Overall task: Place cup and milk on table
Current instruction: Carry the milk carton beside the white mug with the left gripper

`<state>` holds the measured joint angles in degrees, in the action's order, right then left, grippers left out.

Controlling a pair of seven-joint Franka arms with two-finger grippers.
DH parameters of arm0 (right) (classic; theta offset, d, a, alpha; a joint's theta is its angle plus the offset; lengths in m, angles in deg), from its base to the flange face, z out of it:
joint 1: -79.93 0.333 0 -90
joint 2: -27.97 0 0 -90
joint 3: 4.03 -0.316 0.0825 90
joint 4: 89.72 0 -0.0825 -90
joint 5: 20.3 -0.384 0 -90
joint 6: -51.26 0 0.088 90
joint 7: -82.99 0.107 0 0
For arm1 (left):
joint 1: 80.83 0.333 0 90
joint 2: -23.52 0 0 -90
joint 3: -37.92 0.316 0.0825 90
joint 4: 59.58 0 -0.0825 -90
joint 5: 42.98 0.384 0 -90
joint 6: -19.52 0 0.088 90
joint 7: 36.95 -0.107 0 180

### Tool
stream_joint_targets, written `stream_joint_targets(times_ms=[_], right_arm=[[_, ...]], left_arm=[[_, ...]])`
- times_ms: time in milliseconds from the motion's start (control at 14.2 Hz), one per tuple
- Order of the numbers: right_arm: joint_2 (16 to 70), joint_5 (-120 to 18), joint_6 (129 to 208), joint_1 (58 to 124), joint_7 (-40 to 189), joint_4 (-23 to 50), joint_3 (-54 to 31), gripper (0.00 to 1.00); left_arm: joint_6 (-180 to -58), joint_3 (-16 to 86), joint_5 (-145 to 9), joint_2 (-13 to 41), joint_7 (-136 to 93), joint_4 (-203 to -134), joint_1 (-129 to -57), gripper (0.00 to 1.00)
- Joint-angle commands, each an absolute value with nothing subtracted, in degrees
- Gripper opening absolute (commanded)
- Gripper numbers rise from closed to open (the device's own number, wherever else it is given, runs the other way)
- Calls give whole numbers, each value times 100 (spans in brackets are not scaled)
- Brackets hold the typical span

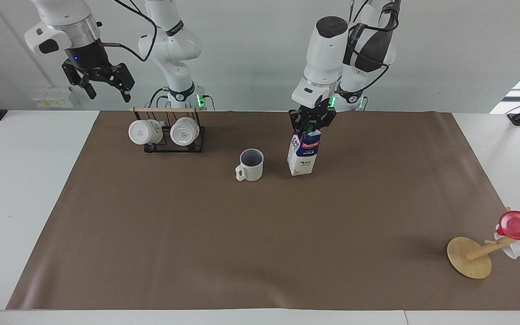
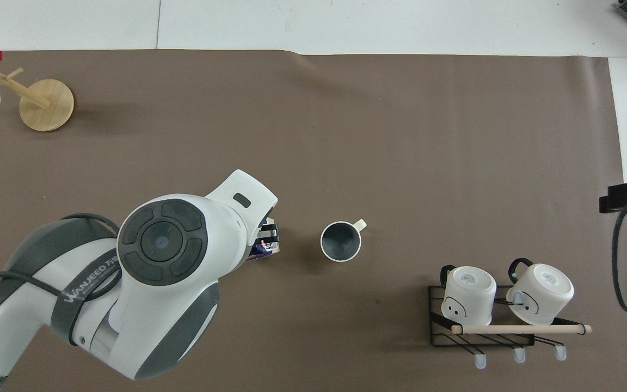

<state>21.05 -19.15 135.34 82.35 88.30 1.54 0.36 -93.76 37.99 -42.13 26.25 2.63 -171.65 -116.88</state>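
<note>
- The table (image 1: 39, 189), white with a brown mat (image 1: 260, 243), lay under both grippers; the cup was already standing on the mat, so the milk step was judged to be the one in hand.
- The left gripper (image 1: 311, 123) was seen clenched on the top of the milk (image 1: 302, 153), around its green cap, with the arm reaching in over the mat.
- The milk was held upright directly below that gripper; its base appeared to be at or just above the mat, and contact could not be confirmed.
- The cup (image 1: 251, 165) stood upright just beside the held carton, toward the right arm's end, apart from it, its handle turned away from the carton.
- The next move was judged to call for a gentle settling of the carton, then a release and a straight lift clear of the cap, with the cup left undisturbed.
- The right gripper (image 1: 102, 83) waited empty, fingers spread, off to the side of a rack of white mugs (image 1: 167, 132).
</note>
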Motion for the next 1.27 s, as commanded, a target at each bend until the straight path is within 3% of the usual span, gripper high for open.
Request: stream_joint_targets(times_ms=[0, 423, 563, 704, 775, 845, 1197], right_arm=[[2155, -1934, 13449, 8186, 8668, 55, 1, 100], [2111, -1924, 13519, 8186, 8730, 134, 1, 100], [2102, -1925, 13519, 8195, 8747, 134, 1, 100], [2102, -1925, 13519, 8186, 8791, 134, 1, 100], [2111, -1925, 13519, 8186, 8835, 134, 1, 100], [2111, -1925, 13528, 8186, 8836, 134, 1, 100], [2111, -1977, 13528, 8186, 8879, 125, 10, 100]], left_arm=[[-9543, 3898, -4096, 2370, 461, -17041, -11888, 51], [-9834, 3889, -3858, 2123, 919, -17041, -12117, 54], [-9860, 3889, -3858, 2114, 919, -17041, -12117, 63], [-9869, 3889, -3850, 2114, 902, -17041, -12117, 81], [-9869, 3889, -3849, 2114, 884, -17032, -12117, 95], [-9861, 3889, -3849, 2114, 884, -17032, -12117, 100], [-9283, 3906, -3937, 2141, 770, -16454, -12020, 100]])
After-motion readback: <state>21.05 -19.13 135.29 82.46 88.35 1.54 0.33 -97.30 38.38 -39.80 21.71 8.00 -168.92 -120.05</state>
